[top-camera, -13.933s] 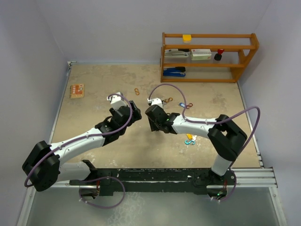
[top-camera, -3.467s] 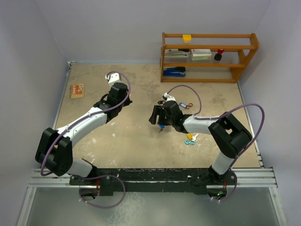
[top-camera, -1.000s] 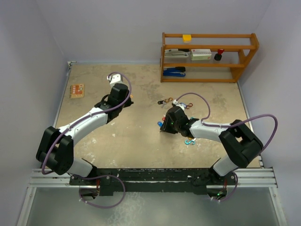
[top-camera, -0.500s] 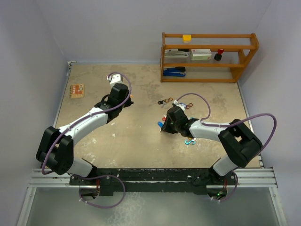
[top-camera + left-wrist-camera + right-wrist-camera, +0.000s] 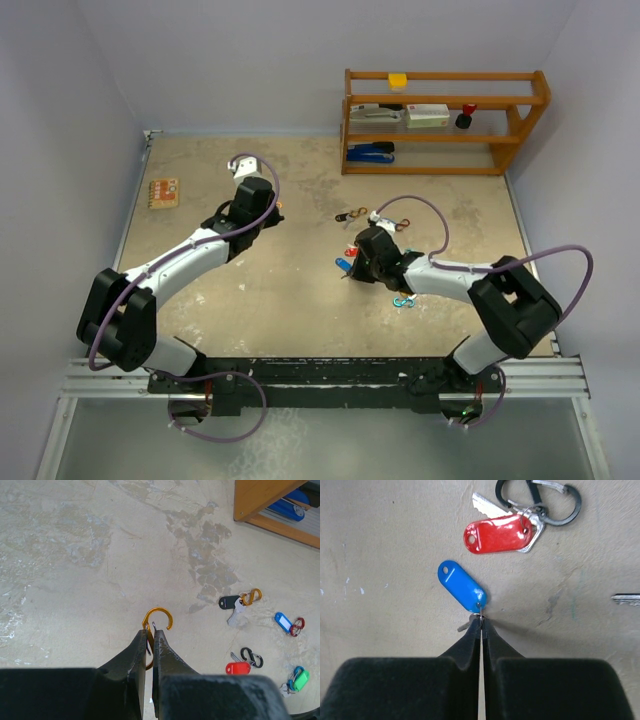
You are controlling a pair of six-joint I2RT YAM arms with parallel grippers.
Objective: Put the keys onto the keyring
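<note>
— Down on the desk (image 5: 300, 300), what are the right fingers (image 5: 467, 647) gripping?
— They're pinching shut on the ring of the blue-tagged key (image 5: 461, 586); it's lying flat beside the red-tagged key (image 5: 497, 532).
— Left?
— Left fingers (image 5: 135, 655) are clamping the orange carabiner (image 5: 159, 622), nearly closed.

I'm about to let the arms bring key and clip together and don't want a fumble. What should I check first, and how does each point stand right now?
1. Left gripper shut on the orange carabiner: ok.
2. Right gripper shut on the ring end of the blue key tag: ok.
3. Carabiner gate open for threading: cannot tell.
4. Blue key tag lifted off the table: cannot tell.
5. Red key tag and black carabiner lie apart from the blue one: ok.
6. The two grippers stand well apart in the top view: ok.
</note>
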